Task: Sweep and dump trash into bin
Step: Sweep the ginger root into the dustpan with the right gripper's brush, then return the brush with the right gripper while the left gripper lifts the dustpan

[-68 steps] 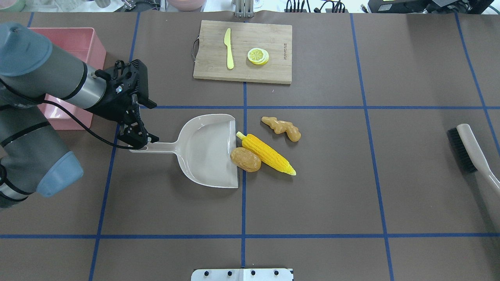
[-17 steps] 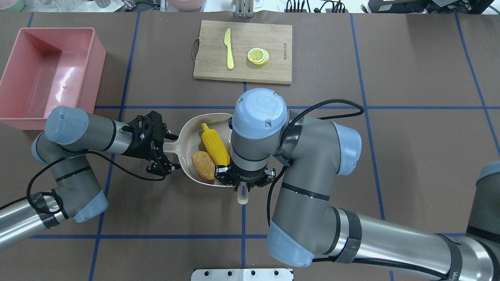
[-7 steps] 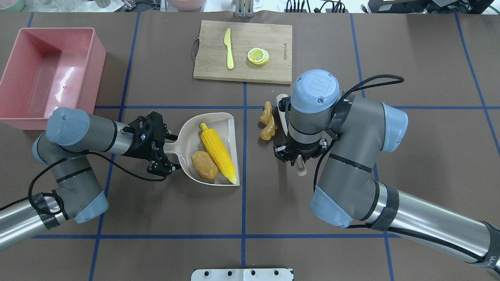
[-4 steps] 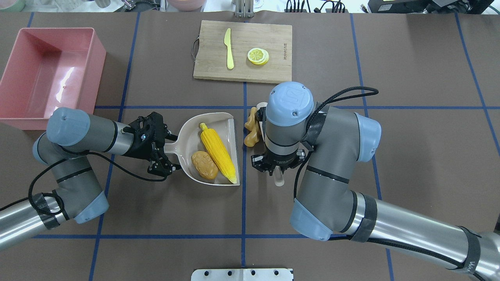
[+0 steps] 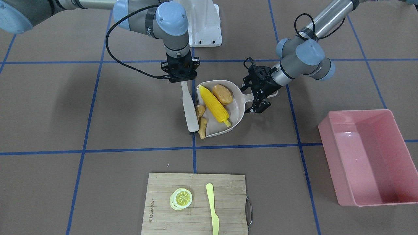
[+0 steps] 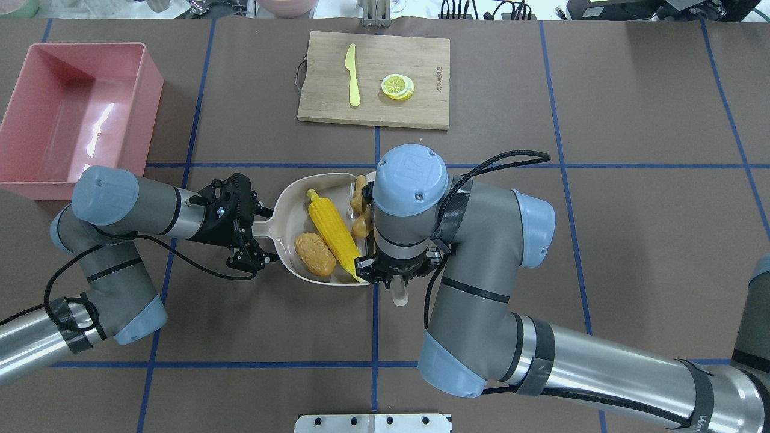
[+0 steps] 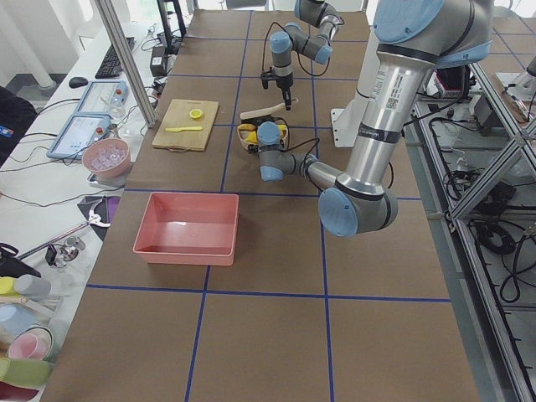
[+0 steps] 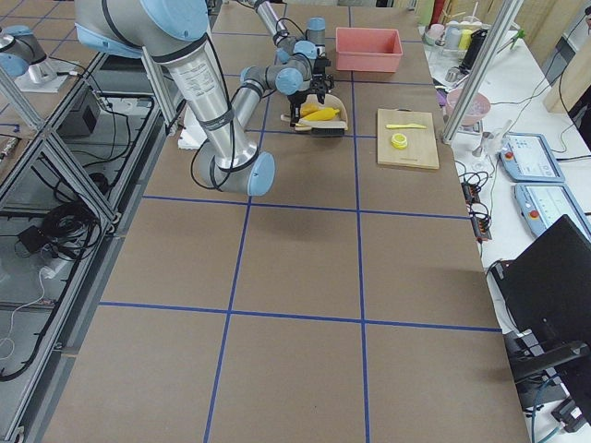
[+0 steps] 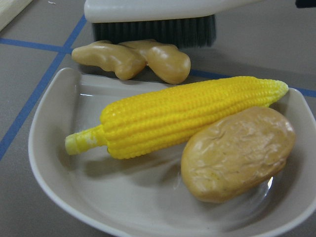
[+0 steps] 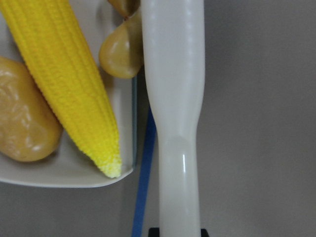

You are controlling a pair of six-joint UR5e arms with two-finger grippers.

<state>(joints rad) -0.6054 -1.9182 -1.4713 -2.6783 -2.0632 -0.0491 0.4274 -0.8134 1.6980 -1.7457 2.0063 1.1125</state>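
A ribbed yellow corn cob [image 5: 214, 104] and a rounded brown potato [image 5: 222, 94] lie in the beige dustpan [image 5: 233, 112]; the knobbly tan ginger root [image 5: 201, 121] sits at its lip against the brush [image 5: 190, 108]. The pink bin [image 5: 364, 157] stands well apart. The left gripper [image 5: 259, 97] has its jaws open at the dustpan's handle, the right gripper [image 5: 180, 77] clamped on the brush handle. From overhead, the right arm hides the brush head.

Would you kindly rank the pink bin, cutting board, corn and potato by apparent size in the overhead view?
1. Pink bin.
2. Cutting board.
3. Corn.
4. Potato, clearly the smallest.
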